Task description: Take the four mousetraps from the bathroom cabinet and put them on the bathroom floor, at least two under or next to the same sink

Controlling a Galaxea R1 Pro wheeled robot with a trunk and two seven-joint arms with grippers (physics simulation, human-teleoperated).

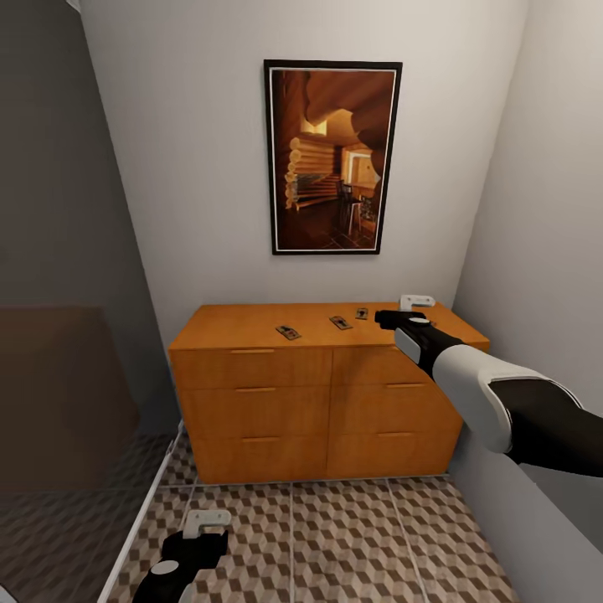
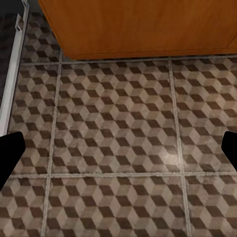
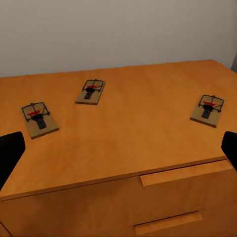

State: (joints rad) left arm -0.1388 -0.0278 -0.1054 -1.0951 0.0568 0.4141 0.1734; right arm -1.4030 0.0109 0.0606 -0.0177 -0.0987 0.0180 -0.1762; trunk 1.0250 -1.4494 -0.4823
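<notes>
The left gripper (image 1: 206, 526) hangs low over the tiled floor (image 1: 352, 536), fingers spread and empty. Farther off, the right gripper (image 1: 416, 308) hovers released above the cabinet (image 1: 251, 335), where four mousetraps (image 3: 90, 91) lie apart on top.

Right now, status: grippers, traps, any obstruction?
Right gripper open above the cabinet. Left gripper open, low over the floor. Four mousetraps visible on the cabinet. Nothing between gripper and traps.

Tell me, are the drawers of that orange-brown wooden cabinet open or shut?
Shut. In the head view every drawer front of the orange-brown wooden cabinet sits flush, none pulled out. The small tan wooden mousetraps lie on its flat top.
</notes>
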